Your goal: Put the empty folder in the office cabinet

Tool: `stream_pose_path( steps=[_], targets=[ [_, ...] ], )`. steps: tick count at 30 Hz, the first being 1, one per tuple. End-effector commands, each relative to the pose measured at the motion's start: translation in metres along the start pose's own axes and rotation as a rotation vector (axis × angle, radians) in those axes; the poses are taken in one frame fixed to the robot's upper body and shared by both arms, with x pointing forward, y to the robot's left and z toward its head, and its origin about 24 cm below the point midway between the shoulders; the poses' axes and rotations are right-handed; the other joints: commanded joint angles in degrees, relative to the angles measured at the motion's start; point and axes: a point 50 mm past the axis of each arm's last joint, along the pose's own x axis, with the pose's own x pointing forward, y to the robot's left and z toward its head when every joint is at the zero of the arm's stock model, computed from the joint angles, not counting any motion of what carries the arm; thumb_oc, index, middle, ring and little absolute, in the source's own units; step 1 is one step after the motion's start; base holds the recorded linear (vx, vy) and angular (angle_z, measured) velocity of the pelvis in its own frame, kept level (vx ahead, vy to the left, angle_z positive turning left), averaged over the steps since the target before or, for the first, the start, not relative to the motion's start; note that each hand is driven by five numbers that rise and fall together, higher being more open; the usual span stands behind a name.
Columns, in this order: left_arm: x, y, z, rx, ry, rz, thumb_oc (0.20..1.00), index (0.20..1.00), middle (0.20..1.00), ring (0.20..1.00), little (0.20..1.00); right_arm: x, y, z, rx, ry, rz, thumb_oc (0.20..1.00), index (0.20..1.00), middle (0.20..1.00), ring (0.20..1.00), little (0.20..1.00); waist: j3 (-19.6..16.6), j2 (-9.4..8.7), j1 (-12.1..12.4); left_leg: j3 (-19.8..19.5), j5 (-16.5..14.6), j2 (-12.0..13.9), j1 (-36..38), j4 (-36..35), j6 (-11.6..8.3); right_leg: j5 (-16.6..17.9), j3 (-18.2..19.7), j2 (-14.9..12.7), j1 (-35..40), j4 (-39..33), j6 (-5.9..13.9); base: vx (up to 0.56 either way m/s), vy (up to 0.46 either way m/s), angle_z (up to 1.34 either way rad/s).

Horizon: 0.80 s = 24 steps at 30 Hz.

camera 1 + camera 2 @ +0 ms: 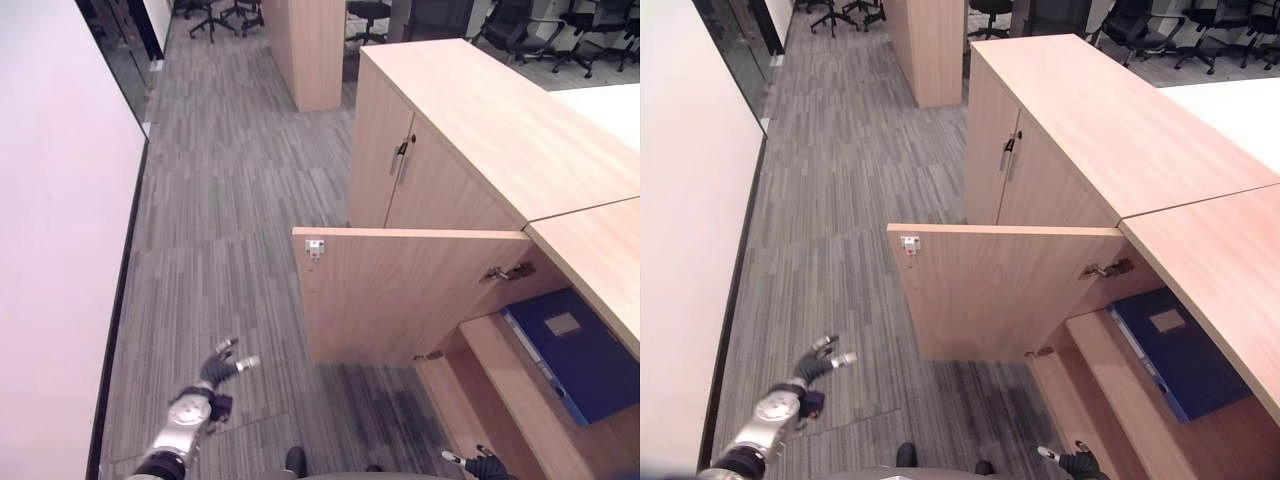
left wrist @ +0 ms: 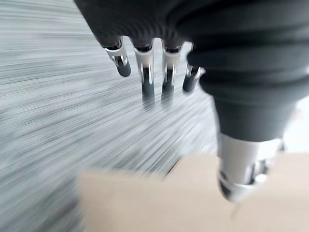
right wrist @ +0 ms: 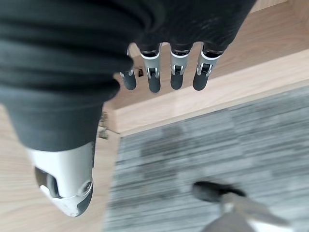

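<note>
Both the left hand (image 1: 222, 367), low over the carpet (image 1: 230, 200), and the right hand (image 1: 482, 464) by the cabinet's base hang loose-fingered and empty, while the blue folder (image 1: 578, 352) lies flat on the shelf inside the office cabinet (image 1: 470, 110), so swinging its open door (image 1: 400, 290) gently shut looks best.

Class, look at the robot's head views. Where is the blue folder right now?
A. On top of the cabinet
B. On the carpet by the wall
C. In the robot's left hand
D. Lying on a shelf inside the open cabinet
D: the blue folder lies flat on a shelf inside the cabinet, behind the open door.
</note>
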Motion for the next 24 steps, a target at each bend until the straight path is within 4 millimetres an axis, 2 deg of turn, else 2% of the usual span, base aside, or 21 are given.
stream_pose_path(
  steps=[1,2,3,4,5,6,9,10,11,12,13,14,17,18,19,20,21,22,23,24],
  targets=[
    [0.024,0.014,0.037,-0.060,-0.112,0.060,1.000,1.000,1.000,1.000,1.000,0.001,0.002,0.006,-0.053,-0.032,0.025,1.000,1.000,1.000,1.000,1.000,0.3,0.34,0.2,1.8,-5.0,1.7,3.9,0.2,-4.67,-0.4,-1.9,-3.9,-1.1,3.6,9.36,0.03,0.030,-0.25],
    [0.032,0.016,0.058,-0.107,-0.174,0.062,1.000,1.000,1.000,1.000,1.000,0.001,0.001,0.004,-0.082,-0.027,0.037,1.000,1.000,1.000,1.000,1.000,-0.1,0.37,-0.5,2.5,-5.1,1.9,4.2,0.2,-4.79,-0.2,-1.4,-3.7,-1.2,3.3,9.46,0.06,0.029,-0.46],
    [0.037,0.040,0.091,0.157,-0.240,0.151,1.000,1.000,1.000,1.000,1.000,0.000,0.001,0.005,-0.110,-0.038,0.046,1.000,1.000,1.000,1.000,1.000,-0.2,0.44,-1.3,3.1,-5.4,2.1,4.7,0.2,-4.90,-0.2,-0.9,-3.6,-1.0,3.3,9.65,0.05,0.010,-0.41],
    [0.038,0.049,0.121,0.197,-0.338,0.180,1.000,1.000,1.000,1.000,1.000,0.000,0.000,0.007,-0.117,-0.054,0.040,1.000,1.000,1.000,1.000,1.000,-0.6,0.39,-1.9,3.5,-5.3,2.2,4.6,0.2,-5.02,0.2,-0.7,-3.6,-1.4,3.3,9.84,0.03,0.003,-0.28],
    [0.038,0.049,0.121,0.199,-0.338,0.181,1.000,1.000,1.000,1.000,1.000,0.000,0.001,0.007,-0.116,-0.054,0.041,1.000,1.000,1.000,1.000,1.000,-0.5,0.32,-1.8,3.5,-5.3,2.2,4.7,0.2,-5.02,0.1,-0.6,-3.6,-1.3,3.3,9.85,-0.02,0.002,-0.34],
    [0.041,0.054,0.136,0.360,-0.335,0.241,1.000,1.000,1.000,1.000,1.000,0.001,0.000,0.010,-0.111,-0.069,0.024,1.000,1.000,1.000,1.000,1.000,-0.3,0.33,-1.9,4.0,-5.2,2.3,4.4,0.2,-4.97,0.6,-0.3,-3.7,-1.9,3.4,10.17,-0.02,-0.009,-0.37],
    [0.045,0.012,0.172,0.421,-0.493,0.137,1.000,1.000,1.000,1.000,1.000,0.002,-0.002,0.015,-0.089,-0.072,0.005,1.000,1.000,1.000,1.000,1.000,0.3,0.11,-2.3,4.2,-4.8,2.4,3.7,0.2,-4.88,0.7,-0.3,-3.5,-2.9,3.7,10.35,-0.04,-0.015,-0.13],
    [0.045,0.012,0.172,0.422,-0.493,0.136,1.000,1.000,1.000,1.000,1.000,0.002,-0.002,0.015,-0.089,-0.072,0.005,1.000,1.000,1.000,1.000,1.000,0.3,0.11,-2.2,4.2,-4.8,2.4,3.7,0.2,-4.88,0.7,-0.3,-3.5,-2.9,3.7,10.35,-0.04,-0.006,0.00],
    [0.036,-0.003,0.184,0.378,-0.591,0.082,1.000,1.000,1.000,1.000,1.000,0.003,-0.006,0.013,-0.070,-0.053,-0.008,1.000,1.000,1.000,1.000,1.000,0.6,-0.12,-2.0,4.3,-4.8,2.5,3.4,0.2,-4.82,0.8,-0.3,-3.5,-3.1,3.7,10.34,-0.02,-0.005,-0.06],
    [0.036,-0.003,0.183,0.377,-0.589,0.083,1.000,1.000,1.000,1.000,1.000,0.003,-0.006,0.013,-0.072,-0.052,-0.008,1.000,1.000,1.000,1.000,1.000,0.6,-0.10,-2.0,4.3,-4.8,2.5,3.4,0.2,-4.82,0.8,-0.3,-3.5,-3.1,3.7,10.34,-0.04,-0.016,-0.12],
    [0.028,-0.034,0.195,0.368,-0.680,-0.014,1.000,1.000,1.000,1.000,1.000,0.003,-0.003,0.010,-0.059,-0.031,-0.004,1.000,1.000,1.000,1.000,1.000,1.0,-0.30,-1.7,4.0,-4.7,2.5,3.1,0.3,-4.73,0.8,-0.5,-3.3,-3.1,3.6,10.11,-0.02,-0.011,-0.08],
    [0.028,-0.034,0.195,0.368,-0.680,-0.014,1.000,1.000,1.000,1.000,1.000,0.003,-0.003,0.010,-0.059,-0.031,-0.004,1.000,1.000,1.000,1.000,1.000,1.0,-0.30,-1.6,4.0,-4.7,2.5,3.1,0.3,-4.73,0.8,-0.5,-3.3,-3.1,3.6,10.11,0.00,0.000,0.00],
    [0.029,-0.082,0.194,0.333,-0.691,-0.123,1.000,1.000,1.000,1.000,1.000,0.002,0.003,0.005,-0.074,-0.002,0.014,1.000,1.000,1.000,1.000,1.000,1.3,-0.65,-2.2,4.2,-4.9,2.5,3.2,0.3,-4.59,0.7,-0.3,-3.1,-3.1,3.5,9.88,0.00,0.000,0.00],
    [0.026,-0.121,0.194,0.363,-0.702,-0.203,1.000,1.000,1.000,1.000,1.000,0.002,0.006,0.005,-0.091,0.004,0.015,1.000,1.000,1.000,1.000,1.000,1.3,-0.86,-2.7,4.4,-5.0,2.7,3.4,0.3,-4.49,0.7,0.0,-3.1,-3.2,3.4,9.74,0.00,0.000,0.00],
    [0.026,-0.121,0.194,0.363,-0.703,-0.204,1.000,1.000,1.000,1.000,1.000,0.002,0.005,0.005,-0.090,0.004,0.014,1.000,1.000,1.000,1.000,1.000,1.4,-0.83,-2.6,4.4,-5.1,2.7,3.4,0.3,-4.49,0.7,0.0,-3.1,-3.2,3.4,9.74,0.01,-0.006,0.05],
    [0.022,-0.163,0.186,0.359,-0.681,-0.275,1.000,1.000,1.000,1.000,1.000,0.002,0.009,0.009,-0.111,-0.007,0.006,1.000,1.000,1.000,1.000,1.000,1.3,-1.20,-3.5,4.7,-5.2,2.8,3.6,0.2,-4.36,0.7,0.4,-2.9,-3.3,3.3,9.54,0.01,-0.006,0.03],
    [0.022,-0.164,0.186,0.359,-0.682,-0.276,1.000,1.000,1.000,1.000,1.000,0.002,0.008,0.009,-0.110,-0.006,0.004,1.000,1.000,1.000,1.000,1.000,1.3,-1.12,-3.3,4.8,-5.2,2.8,3.7,0.2,-4.36,0.7,0.4,-2.9,-3.3,3.3,9.55,0.00,-0.011,0.05],
    [0.024,-0.156,0.163,0.358,-0.629,-0.255,1.000,1.000,1.000,1.000,1.000,0.002,0.009,0.012,-0.112,-0.018,-0.002,1.000,1.000,1.000,1.000,1.000,1.4,-1.21,-3.0,4.9,-5.3,2.9,3.7,0.3,-4.32,0.8,0.4,-2.9,-3.3,3.2,9.45,0.04,0.030,-0.13],
    [0.033,-0.115,0.167,0.358,-0.587,-0.377,1.000,1.000,1.000,1.000,1.000,0.003,-0.008,0.009,-0.122,-0.019,-0.017,1.000,1.000,1.000,1.000,1.000,0.8,-0.61,-3.9,5.5,-5.4,3.1,4.2,0.2,-4.53,0.6,1.2,-2.6,-3.2,3.1,9.77,0.03,0.027,-0.24],
    [0.033,-0.114,0.168,0.359,-0.587,-0.376,1.000,1.000,1.000,1.000,1.000,0.003,-0.008,0.010,-0.122,-0.021,-0.015,1.000,1.000,1.000,1.000,1.000,0.8,-0.70,-3.9,5.5,-5.2,3.1,4.0,0.2,-4.55,0.8,1.2,-2.6,-3.4,3.1,9.73,0.09,0.079,-0.31]
  ],
)
